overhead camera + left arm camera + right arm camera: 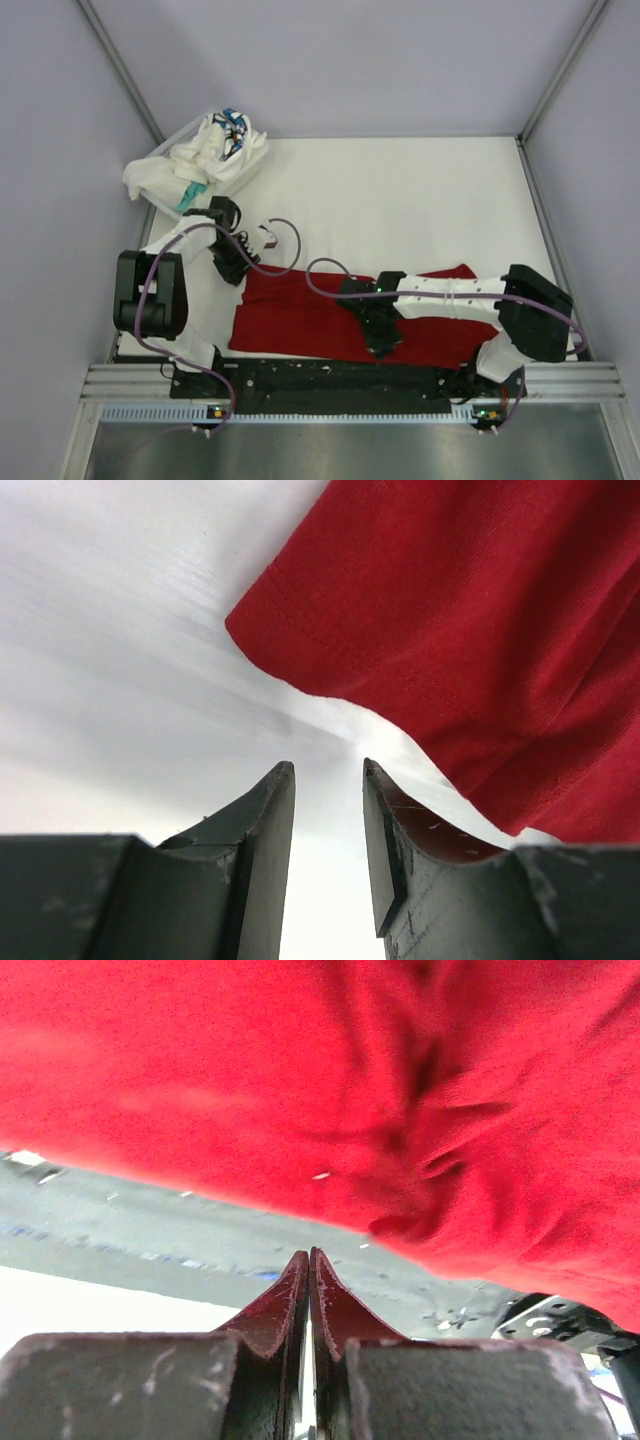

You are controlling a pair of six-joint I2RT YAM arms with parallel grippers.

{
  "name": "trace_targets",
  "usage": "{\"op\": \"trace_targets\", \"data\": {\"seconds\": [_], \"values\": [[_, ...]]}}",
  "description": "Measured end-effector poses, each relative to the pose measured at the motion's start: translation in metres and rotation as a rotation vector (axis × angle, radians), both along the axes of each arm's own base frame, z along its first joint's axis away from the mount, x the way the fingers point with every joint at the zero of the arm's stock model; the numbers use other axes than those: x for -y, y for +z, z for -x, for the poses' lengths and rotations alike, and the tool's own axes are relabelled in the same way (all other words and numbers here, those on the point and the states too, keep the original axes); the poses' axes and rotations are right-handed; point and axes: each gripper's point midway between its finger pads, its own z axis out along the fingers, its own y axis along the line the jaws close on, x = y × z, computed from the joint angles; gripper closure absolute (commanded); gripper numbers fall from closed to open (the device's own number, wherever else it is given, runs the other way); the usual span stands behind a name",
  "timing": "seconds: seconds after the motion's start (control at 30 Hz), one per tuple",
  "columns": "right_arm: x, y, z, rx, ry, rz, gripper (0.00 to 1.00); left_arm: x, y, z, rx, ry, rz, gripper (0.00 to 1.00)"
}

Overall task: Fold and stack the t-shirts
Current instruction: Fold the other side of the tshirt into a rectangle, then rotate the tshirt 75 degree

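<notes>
A deep red t-shirt point(330, 320) lies spread flat along the near edge of the table; the left wrist view shows its hemmed corner point(470, 630). My left gripper point(237, 272) point(328, 770) hangs open over bare table just beside the shirt's far left corner, with nothing between its fingers. Over the shirt's near edge, my right gripper point(385, 350) point(308, 1253) is shut and empty, and the red cloth point(330, 1090) fills the view beyond its tips. A crumpled heap of white t-shirts point(200, 160) with teal and blue-patterned parts sits at the back left corner.
The white heap rests in a pale tray whose rim point(176, 133) shows at its far side. The metal rail point(350, 385) carrying both arm bases runs along the near edge. Grey walls enclose the white table point(420, 200) on three sides.
</notes>
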Motion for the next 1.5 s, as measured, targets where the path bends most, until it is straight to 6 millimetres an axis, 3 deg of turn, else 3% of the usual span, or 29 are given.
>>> {"op": "trace_targets", "data": {"seconds": [0.17, 0.23, 0.3, 0.37, 0.47, 0.53, 0.63, 0.73, 0.87, 1.07, 1.2, 1.3, 1.37, 1.43, 1.5], "values": [[-0.035, 0.027, 0.003, 0.015, 0.057, -0.106, 1.00, -0.002, 0.004, 0.000, 0.003, 0.008, 0.001, 0.60], [-0.043, 0.040, -0.008, 0.051, 0.050, -0.161, 1.00, -0.003, 0.008, -0.002, 0.007, 0.012, 0.004, 0.58], [-0.036, 0.053, -0.030, 0.107, -0.019, -0.198, 1.00, -0.002, 0.015, -0.003, 0.015, 0.014, 0.012, 0.54], [-0.011, 0.060, -0.064, 0.192, -0.150, -0.219, 0.95, -0.001, 0.027, -0.006, 0.035, 0.013, 0.025, 0.46], [0.063, 0.059, -0.116, 0.332, -0.430, -0.156, 0.92, 0.005, 0.049, -0.012, 0.086, 0.008, 0.065, 0.44], [0.110, 0.055, -0.138, 0.405, -0.588, -0.096, 0.93, 0.012, 0.062, -0.016, 0.120, 0.003, 0.102, 0.46], [0.159, 0.041, -0.152, 0.448, -0.753, -0.046, 0.97, 0.023, 0.068, -0.016, 0.131, -0.001, 0.155, 0.50], [0.178, 0.019, -0.155, 0.420, -0.824, -0.031, 0.99, 0.030, 0.058, -0.013, 0.098, 0.005, 0.169, 0.51], [0.175, -0.015, -0.155, 0.303, -0.805, -0.004, 1.00, 0.030, 0.028, 0.001, 0.019, 0.014, 0.161, 0.51], [0.180, -0.014, -0.202, 0.265, -0.805, 0.012, 1.00, 0.016, -0.005, 0.023, -0.025, 0.007, 0.091, 0.52], [0.182, -0.010, -0.269, 0.281, -0.785, 0.017, 1.00, 0.008, -0.012, 0.031, -0.020, -0.006, 0.056, 0.52], [0.178, -0.005, -0.336, 0.350, -0.759, -0.016, 1.00, 0.003, -0.012, 0.040, -0.013, -0.006, 0.034, 0.52], [0.173, -0.001, -0.368, 0.389, -0.731, -0.050, 1.00, 0.000, -0.010, 0.045, -0.019, -0.004, 0.026, 0.51], [0.168, 0.007, -0.391, 0.425, -0.691, -0.085, 0.97, -0.001, -0.006, 0.050, -0.029, -0.006, 0.024, 0.50], [0.166, 0.018, -0.401, 0.453, -0.650, -0.105, 0.93, -0.001, 0.003, 0.053, -0.043, -0.008, 0.027, 0.50]]}}
